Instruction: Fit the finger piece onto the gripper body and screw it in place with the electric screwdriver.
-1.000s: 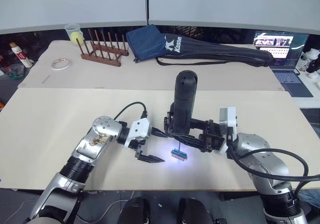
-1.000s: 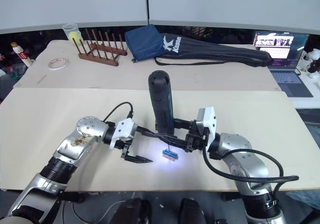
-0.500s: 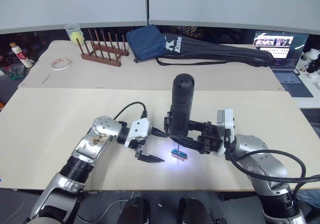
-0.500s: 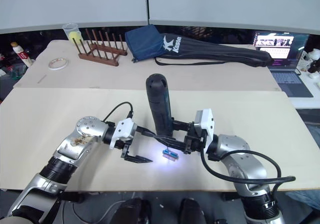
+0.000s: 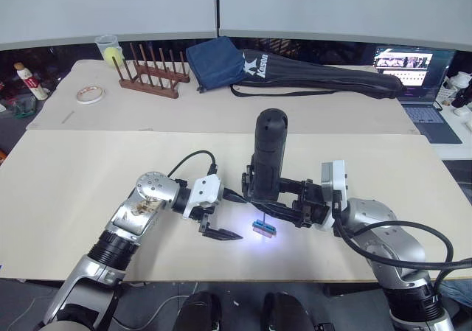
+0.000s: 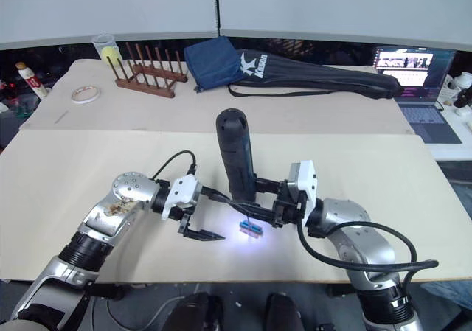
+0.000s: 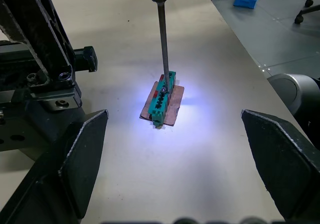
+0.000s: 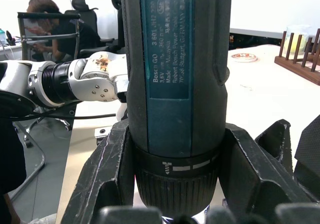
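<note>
My right gripper (image 5: 259, 198) is shut on the electric screwdriver (image 5: 269, 154), a thick black cylinder held upright above the near table. Its thin silver bit (image 7: 162, 39) points down and its tip rests on a small green block (image 7: 162, 97) lying on a thin copper-coloured plate, lit by the tool's white light. My left gripper (image 7: 175, 169) stands open just left of that block, low over the table, with its two black fingers (image 7: 82, 154) spread wide just short of the block and holding nothing. The finger piece and the gripper body are in view.
On the far table lie a long black zipped bag (image 5: 324, 77), a blue pouch (image 5: 215, 63), a wooden peg rack (image 5: 151, 77), a tape roll (image 5: 91, 93) and a cup (image 5: 108, 49). A laptop (image 5: 413, 73) sits at the far right. A person (image 8: 45, 24) sits in the background.
The screwdriver has sunk a little over the green block, with its top slightly lower than a second ago. The left gripper has stayed where it was.
</note>
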You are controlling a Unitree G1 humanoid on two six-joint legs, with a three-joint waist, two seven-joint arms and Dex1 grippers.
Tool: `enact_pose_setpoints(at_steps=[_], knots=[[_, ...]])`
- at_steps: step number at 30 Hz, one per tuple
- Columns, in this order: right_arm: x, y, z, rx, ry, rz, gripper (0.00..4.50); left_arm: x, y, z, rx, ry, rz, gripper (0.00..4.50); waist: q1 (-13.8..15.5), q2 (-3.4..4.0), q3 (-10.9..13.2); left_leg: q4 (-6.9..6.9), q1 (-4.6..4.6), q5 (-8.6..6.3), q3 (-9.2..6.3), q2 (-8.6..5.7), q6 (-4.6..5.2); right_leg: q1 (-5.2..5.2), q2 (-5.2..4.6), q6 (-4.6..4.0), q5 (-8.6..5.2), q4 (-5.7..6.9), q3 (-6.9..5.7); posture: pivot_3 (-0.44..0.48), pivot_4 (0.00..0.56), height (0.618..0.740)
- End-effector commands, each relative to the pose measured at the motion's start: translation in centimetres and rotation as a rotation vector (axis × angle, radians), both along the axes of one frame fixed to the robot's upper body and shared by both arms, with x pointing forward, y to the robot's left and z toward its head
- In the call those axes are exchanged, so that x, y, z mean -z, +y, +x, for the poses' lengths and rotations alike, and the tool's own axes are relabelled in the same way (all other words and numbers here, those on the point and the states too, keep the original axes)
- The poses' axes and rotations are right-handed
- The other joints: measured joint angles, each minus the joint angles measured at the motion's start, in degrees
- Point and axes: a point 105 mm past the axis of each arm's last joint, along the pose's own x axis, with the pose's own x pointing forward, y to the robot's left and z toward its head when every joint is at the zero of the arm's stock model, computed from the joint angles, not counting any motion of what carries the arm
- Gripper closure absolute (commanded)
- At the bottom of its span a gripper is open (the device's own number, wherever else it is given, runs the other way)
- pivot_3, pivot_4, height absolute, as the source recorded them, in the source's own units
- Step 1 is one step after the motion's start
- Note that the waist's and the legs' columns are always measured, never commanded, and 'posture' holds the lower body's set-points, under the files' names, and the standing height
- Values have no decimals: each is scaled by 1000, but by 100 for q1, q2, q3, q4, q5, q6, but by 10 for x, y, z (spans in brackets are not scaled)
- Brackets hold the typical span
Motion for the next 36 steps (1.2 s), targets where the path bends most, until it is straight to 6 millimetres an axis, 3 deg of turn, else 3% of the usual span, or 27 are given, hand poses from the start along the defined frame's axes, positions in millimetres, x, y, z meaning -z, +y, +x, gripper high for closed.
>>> enact_pose_setpoints(at_steps=[1,36], knots=[[-20,-1,-5,-9,-91,34,2584,-7,-1,2,10,-41,-2,0,0,0,0,0,0,0,0,0,0,0,0,0,0,0,0,0,150,740],[-17,-2,-1,-10,-80,16,2584,-7,-1,2,9,-44,0,0,-1,0,0,0,0,0,0,0,0,0,0,0,0,0,0,0,150,740]])
